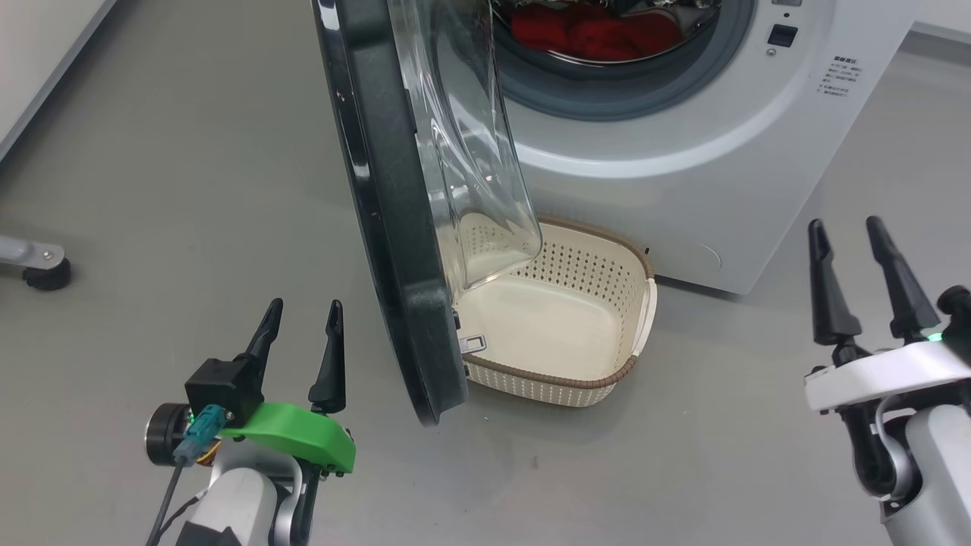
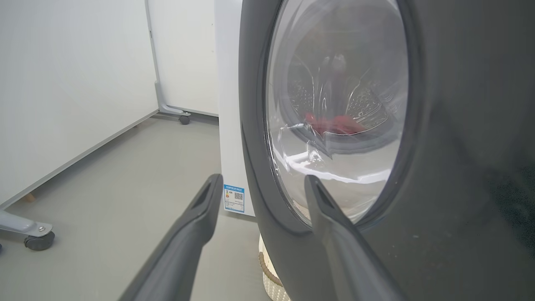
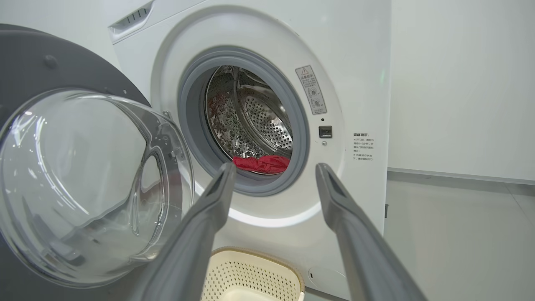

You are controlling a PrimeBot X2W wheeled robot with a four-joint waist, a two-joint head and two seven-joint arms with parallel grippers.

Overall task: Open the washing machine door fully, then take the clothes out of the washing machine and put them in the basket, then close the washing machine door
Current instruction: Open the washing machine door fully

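Note:
The washing machine stands white at the back with its door swung about halfway out, black rim edge-on and the glass bowl hanging over the basket. Red clothes lie in the steel drum. The cream basket sits empty on the floor below the drum mouth. My left gripper is open just left of the door's outer face. My right gripper is open, to the right of the basket, facing the machine front.
Grey floor spreads to the left and front. A caster foot of a white panel stands at the far left. A white wall runs to the right of the machine.

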